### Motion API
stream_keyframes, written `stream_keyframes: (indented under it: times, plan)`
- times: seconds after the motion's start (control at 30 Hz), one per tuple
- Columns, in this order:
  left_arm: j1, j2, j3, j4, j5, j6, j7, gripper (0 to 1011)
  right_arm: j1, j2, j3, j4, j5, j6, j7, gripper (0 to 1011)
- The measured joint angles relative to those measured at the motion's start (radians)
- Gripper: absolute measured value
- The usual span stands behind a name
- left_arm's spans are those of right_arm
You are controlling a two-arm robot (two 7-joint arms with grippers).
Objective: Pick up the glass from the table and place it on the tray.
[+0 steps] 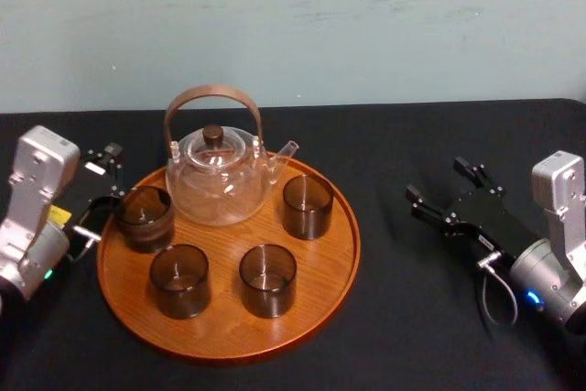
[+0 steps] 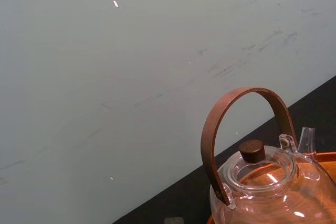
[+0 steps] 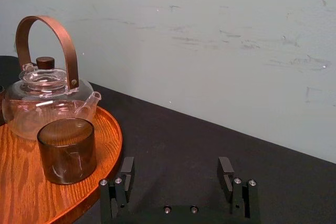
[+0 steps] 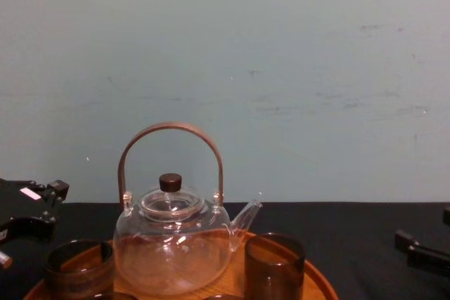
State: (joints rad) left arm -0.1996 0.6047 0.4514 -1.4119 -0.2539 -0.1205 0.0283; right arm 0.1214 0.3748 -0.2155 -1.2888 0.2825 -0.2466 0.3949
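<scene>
The glass [image 1: 144,217] is being shown upright on the tray [image 1: 220,329], at its left edge, close beside the teapot [image 1: 220,176]. Three other glasses [image 1: 267,279] are being carried on the same tray, nearer its front and right. The left gripper [image 1: 103,192] is being held with fingers shut just beside the glass, at the tray's left rim. The right gripper [image 1: 446,185] is being held spread, over the black table [image 1: 412,318], well apart from the tray.
</scene>
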Motion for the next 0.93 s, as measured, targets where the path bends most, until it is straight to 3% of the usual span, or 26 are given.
stream_keyframes:
  times: [0.93]
  plan:
    - [0.0,0.0,0.0,0.0,0.0,0.0,0.0,0,0.0,0.0,0.0,0.0,0.0,0.0,0.0,1002]
